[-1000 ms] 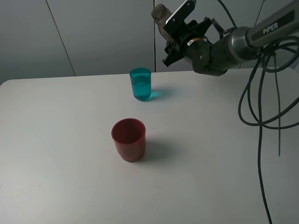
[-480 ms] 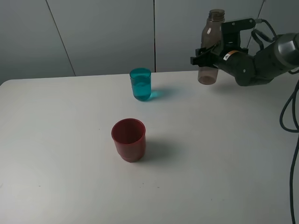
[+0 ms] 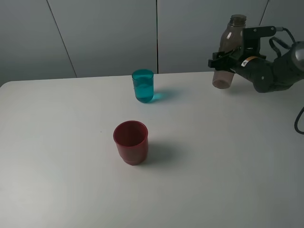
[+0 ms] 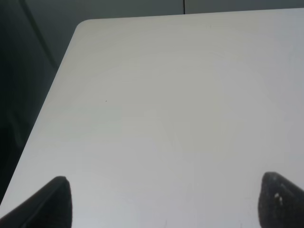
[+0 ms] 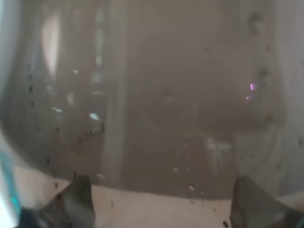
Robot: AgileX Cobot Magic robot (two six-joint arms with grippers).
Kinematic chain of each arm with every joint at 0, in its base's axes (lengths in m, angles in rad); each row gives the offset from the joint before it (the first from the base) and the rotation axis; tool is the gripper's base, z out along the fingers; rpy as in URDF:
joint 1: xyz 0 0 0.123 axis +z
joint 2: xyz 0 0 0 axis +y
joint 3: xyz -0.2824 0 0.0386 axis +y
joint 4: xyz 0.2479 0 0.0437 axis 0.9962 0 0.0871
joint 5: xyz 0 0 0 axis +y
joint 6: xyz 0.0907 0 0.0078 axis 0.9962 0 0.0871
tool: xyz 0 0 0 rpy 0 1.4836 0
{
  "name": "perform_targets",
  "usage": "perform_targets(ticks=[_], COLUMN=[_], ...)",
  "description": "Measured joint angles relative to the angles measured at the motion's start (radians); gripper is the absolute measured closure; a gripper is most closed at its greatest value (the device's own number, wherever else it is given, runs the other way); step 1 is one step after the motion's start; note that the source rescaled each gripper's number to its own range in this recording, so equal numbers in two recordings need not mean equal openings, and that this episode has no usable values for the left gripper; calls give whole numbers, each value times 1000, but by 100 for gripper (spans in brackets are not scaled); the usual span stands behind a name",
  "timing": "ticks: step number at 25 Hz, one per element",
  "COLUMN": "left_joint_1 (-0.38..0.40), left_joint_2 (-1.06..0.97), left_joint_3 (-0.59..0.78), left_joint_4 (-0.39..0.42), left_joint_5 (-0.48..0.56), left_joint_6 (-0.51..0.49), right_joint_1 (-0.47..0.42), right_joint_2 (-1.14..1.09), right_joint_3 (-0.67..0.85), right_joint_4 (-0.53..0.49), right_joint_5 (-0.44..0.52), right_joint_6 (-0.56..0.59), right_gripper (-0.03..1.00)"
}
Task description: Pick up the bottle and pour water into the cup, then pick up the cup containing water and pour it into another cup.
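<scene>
The smoky grey-brown bottle (image 3: 229, 52) stands upright at the far right of the table, held by my right gripper (image 3: 228, 58), which is shut around its middle. Its base is at or just above the tabletop; I cannot tell which. In the right wrist view the bottle (image 5: 156, 95) fills the frame between the fingertips (image 5: 76, 197). The teal translucent cup (image 3: 143, 85) holds water and stands at the back middle of the table. The dark-red cup (image 3: 131, 142) stands nearer, in the middle. My left gripper (image 4: 164, 202) is open over bare table near its left edge.
The white table (image 3: 57, 142) runs to a rounded far-left corner, also seen in the left wrist view (image 4: 85, 28). Grey wall panels stand behind it. Black cables hang at the far right (image 3: 299, 118).
My right gripper has turned the bottle from tilted near the teal cup to upright, and carried it right and down towards the table. The cups have not moved.
</scene>
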Motion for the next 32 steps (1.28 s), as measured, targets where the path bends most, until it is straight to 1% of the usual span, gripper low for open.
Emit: perform_targets(ticks=[3, 7, 10, 12, 14, 20, 26, 27, 28, 29, 30, 31, 32], left_joint_1=[0, 0, 0, 0, 0, 0, 0, 0, 0, 0, 0, 0, 0], left_joint_2=[0, 0, 0, 0, 0, 0, 0, 0, 0, 0, 0, 0, 0], left_joint_3=[0, 0, 0, 0, 0, 0, 0, 0, 0, 0, 0, 0, 0], left_joint_4=[0, 0, 0, 0, 0, 0, 0, 0, 0, 0, 0, 0, 0], left_joint_5=[0, 0, 0, 0, 0, 0, 0, 0, 0, 0, 0, 0, 0], left_joint_6=[0, 0, 0, 0, 0, 0, 0, 0, 0, 0, 0, 0, 0], right_joint_1=[0, 0, 0, 0, 0, 0, 0, 0, 0, 0, 0, 0, 0], right_joint_2=[28, 31, 36, 48, 60, 90, 91, 91, 91, 91, 91, 91, 91], right_joint_3=[0, 0, 0, 0, 0, -4, -8, -8, -8, -8, -8, -8, -8], right_joint_4=[-18, -74, -117, -121, -127, -139, -143, -143, -143, -143, -147, -154, -161], right_joint_5=[-13, -30, -51, -83, -96, -100, -94, -94, -92, -86, -84, -78, -76], right_joint_6=[0, 0, 39, 70, 75, 40, 36, 44, 56, 68, 77, 84, 88], right_gripper=[97, 97, 97, 97, 97, 97, 97, 91, 65, 29, 13, 4, 0])
